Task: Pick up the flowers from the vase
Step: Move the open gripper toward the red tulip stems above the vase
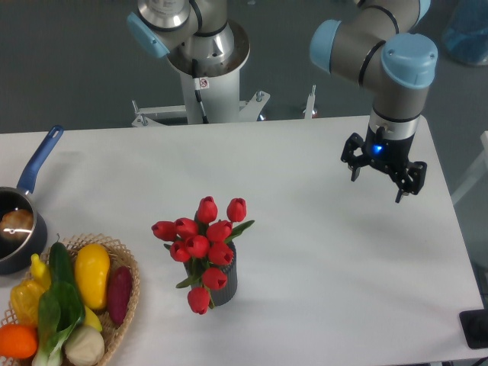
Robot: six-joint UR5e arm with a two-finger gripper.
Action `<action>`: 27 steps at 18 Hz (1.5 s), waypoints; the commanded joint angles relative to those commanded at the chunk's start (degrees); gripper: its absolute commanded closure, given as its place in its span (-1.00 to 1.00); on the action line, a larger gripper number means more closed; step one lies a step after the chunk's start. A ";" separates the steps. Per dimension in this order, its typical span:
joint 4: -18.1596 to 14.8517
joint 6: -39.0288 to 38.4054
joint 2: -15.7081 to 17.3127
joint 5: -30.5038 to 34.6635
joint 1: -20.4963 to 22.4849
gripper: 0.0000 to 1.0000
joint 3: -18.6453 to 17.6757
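The flowers (200, 240), a bunch of red tulip buds with green leaves, stand in the vase (226, 280), a small dark grey ribbed cylinder near the middle front of the white table. One bud droops down the vase's left side. My gripper (377, 180) hangs well to the right and further back, above the table's right part. Its two fingers are spread apart with nothing between them.
A wicker basket (126, 263) of colourful vegetables sits at the front left corner. Behind it is a dark saucepan (14, 255) with a blue handle. The robot's base column (210, 76) stands at the table's back edge. The table's right edge (457, 229) is close to the gripper.
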 joint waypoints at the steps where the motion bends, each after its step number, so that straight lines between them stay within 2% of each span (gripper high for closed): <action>1: 0.17 0.09 -0.09 0.00 0.00 -1.00 0.00; 6: 0.70 0.61 -0.44 -0.09 -0.35 -1.00 -0.09; 8: 0.79 0.61 -0.44 -0.26 -0.35 -1.00 -1.31; 13: 0.97 0.70 0.00 -6.50 -0.70 -1.00 -5.36; 18: 0.97 0.44 -0.17 -15.80 -3.16 -1.00 -6.33; 23: 0.79 0.70 -0.09 -31.18 -2.37 -1.00 -7.55; 27: 0.79 0.53 0.17 -35.93 -3.16 -1.00 -8.70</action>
